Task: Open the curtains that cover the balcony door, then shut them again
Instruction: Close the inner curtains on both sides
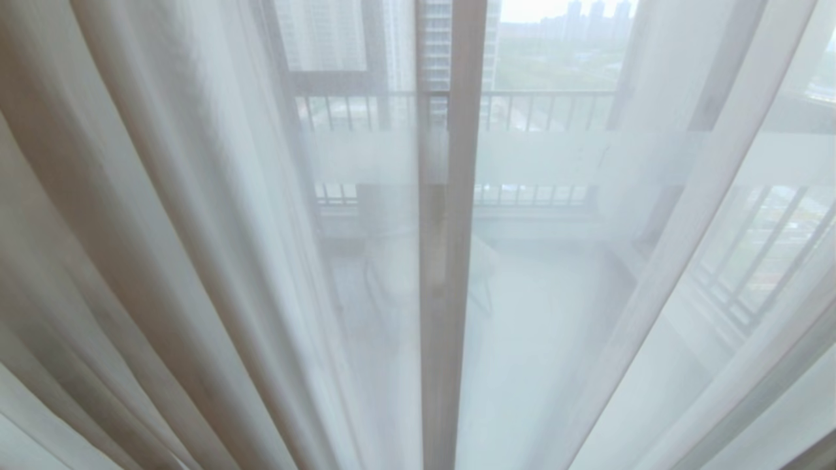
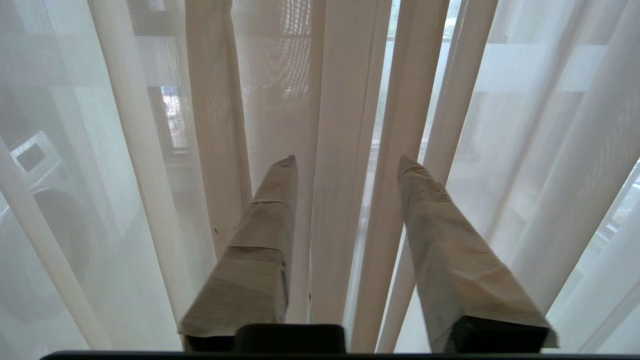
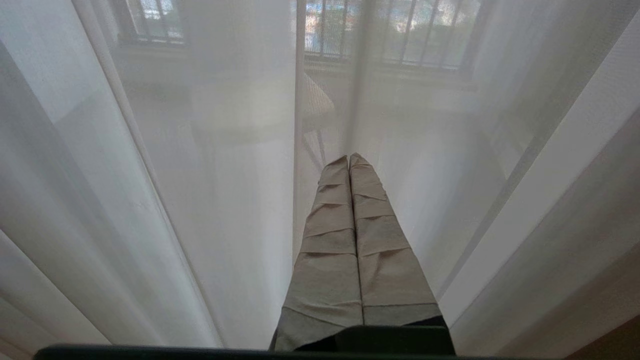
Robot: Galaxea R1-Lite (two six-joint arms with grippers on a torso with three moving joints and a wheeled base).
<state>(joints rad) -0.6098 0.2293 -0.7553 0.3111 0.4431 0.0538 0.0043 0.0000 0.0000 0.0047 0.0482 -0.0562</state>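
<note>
The curtains (image 1: 196, 228) hang drawn across the whole head view as thin white sheers, and their two hemmed edges (image 1: 450, 261) meet at the middle. Through them shows the balcony door (image 1: 555, 156) with its frosted band. Neither arm appears in the head view. My left gripper (image 2: 346, 160) is open, and its cloth-wrapped fingers (image 2: 270, 210) stand on either side of the sheers' hemmed folds (image 2: 340, 200) without pinching them. My right gripper (image 3: 348, 157) is shut on nothing and points at the sheer (image 3: 225, 200) just in front of it.
Beyond the glass lies a pale balcony floor (image 1: 548, 313) with a black railing (image 1: 535, 104) and tall buildings behind. A white appliance (image 2: 35, 165) shows dimly through the sheer in the left wrist view. Pleats hang close on both sides.
</note>
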